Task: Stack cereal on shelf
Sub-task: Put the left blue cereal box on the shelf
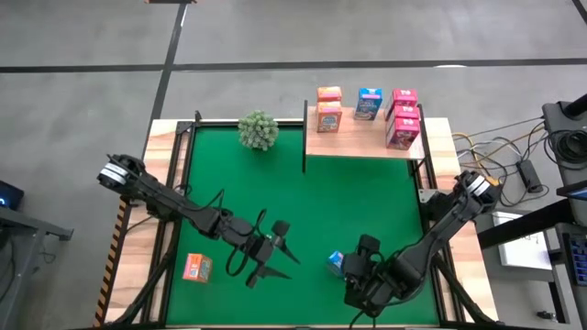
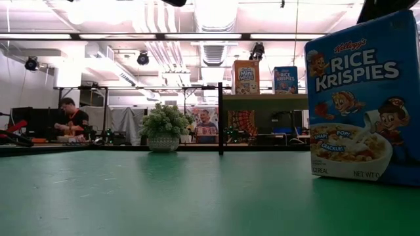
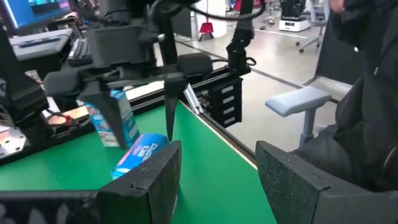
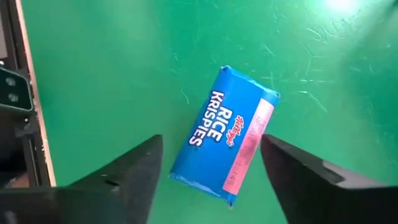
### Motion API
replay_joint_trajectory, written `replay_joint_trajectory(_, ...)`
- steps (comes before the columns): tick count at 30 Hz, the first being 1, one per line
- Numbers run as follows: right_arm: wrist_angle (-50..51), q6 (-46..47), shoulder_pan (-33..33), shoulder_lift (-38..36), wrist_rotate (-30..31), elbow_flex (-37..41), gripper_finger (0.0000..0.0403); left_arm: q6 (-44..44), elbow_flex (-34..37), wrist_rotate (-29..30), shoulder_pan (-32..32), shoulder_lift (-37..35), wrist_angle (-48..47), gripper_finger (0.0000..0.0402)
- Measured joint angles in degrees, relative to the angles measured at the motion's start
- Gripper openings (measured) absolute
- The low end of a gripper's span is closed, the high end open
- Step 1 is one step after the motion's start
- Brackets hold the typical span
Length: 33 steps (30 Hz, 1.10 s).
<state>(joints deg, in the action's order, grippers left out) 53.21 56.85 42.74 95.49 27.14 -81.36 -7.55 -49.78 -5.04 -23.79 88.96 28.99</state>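
Green matting (image 1: 367,202) covers your tabletop (image 1: 438,137), with the shelf (image 1: 362,142) at its far edge; it carries what look like two orange boxes (image 1: 328,108), one blue box (image 1: 368,104) and three red-pink boxes (image 1: 402,117), so roughly two thirds seems done. A blue cereal box (image 4: 225,142) stands on the mat directly between and below the right gripper (image 4: 211,165) fingers, which stand apart and touch nothing; the low view shows the same box (image 2: 364,98) upright. An orange box (image 1: 196,267) sits outside the left gripper (image 1: 278,249) fingers, also apart and empty; open mat lies between them and the shelf; mind the black posts (image 1: 304,137) and the plant (image 1: 259,129).
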Motion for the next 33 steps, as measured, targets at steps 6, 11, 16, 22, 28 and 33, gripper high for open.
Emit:
replay_joint_trajectory(6, 0.04, 3.96, 0.00, 0.32, 2.06, 0.00, 0.0311, 0.15, -0.07, 0.00, -0.55, 0.62, 1.47, 0.0190)
replay_joint_trajectory(11, 0.99, 5.27, 0.00, 0.62, 3.39, 0.02, 0.0313, 0.23, -0.07, 0.07, -0.57, 0.64, 1.47, 0.0190)
replay_joint_trajectory(16, 2.64, 5.35, -0.29, 2.09, 4.46, 0.07, 0.0305, 0.37, -0.07, 0.07, -0.55, 0.64, 1.45, 0.0190)
replay_joint_trajectory(22, 2.87, 6.15, -0.79, 3.93, 4.36, 0.14, 0.0301, 0.38, -0.07, 0.09, -0.55, 0.64, 1.47, 0.0190)
replay_joint_trajectory(28, 2.88, 6.13, -0.76, 3.99, 4.09, 0.17, 0.0279, 0.42, -0.07, 0.11, -0.55, 0.64, 1.45, 0.0190)
replay_joint_trajectory(33, 2.85, 5.80, -0.79, 3.75, 4.01, 0.17, 0.0238, 0.42, -0.05, 0.13, -0.55, 0.64, 1.45, 0.0190)
